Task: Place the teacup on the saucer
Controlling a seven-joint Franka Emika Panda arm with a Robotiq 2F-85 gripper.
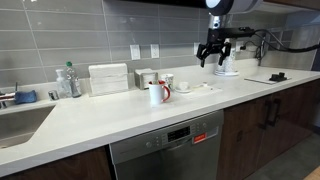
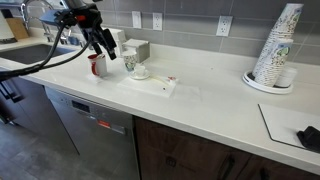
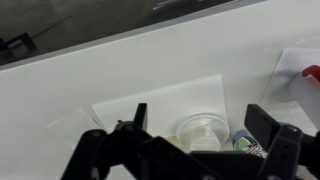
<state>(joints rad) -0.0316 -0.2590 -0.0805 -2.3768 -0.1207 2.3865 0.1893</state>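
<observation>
The teacup (image 3: pixel 205 136), small and white, sits on the round white saucer (image 3: pixel 184 124), which rests on a white paper sheet (image 3: pixel 130 112). Both are small in both exterior views: the teacup (image 1: pixel 184 84) (image 2: pixel 140 69) on the saucer (image 1: pixel 185 89) (image 2: pixel 141 76). My gripper (image 3: pixel 200 112) is open and empty. It hangs high above the counter (image 1: pixel 215 52) (image 2: pixel 100 42), with the cup and saucer seen between its fingers in the wrist view.
A white mug with red handle (image 1: pixel 158 93) (image 2: pixel 97 65) and a patterned cup (image 1: pixel 168 80) (image 2: pixel 130 62) (image 3: pixel 246 143) stand beside the saucer. A box (image 1: pixel 108 78), a bottle (image 1: pixel 70 80) and a sink (image 1: pixel 15 125) are nearby. Stacked paper cups (image 2: pixel 278 50) stand further along the counter.
</observation>
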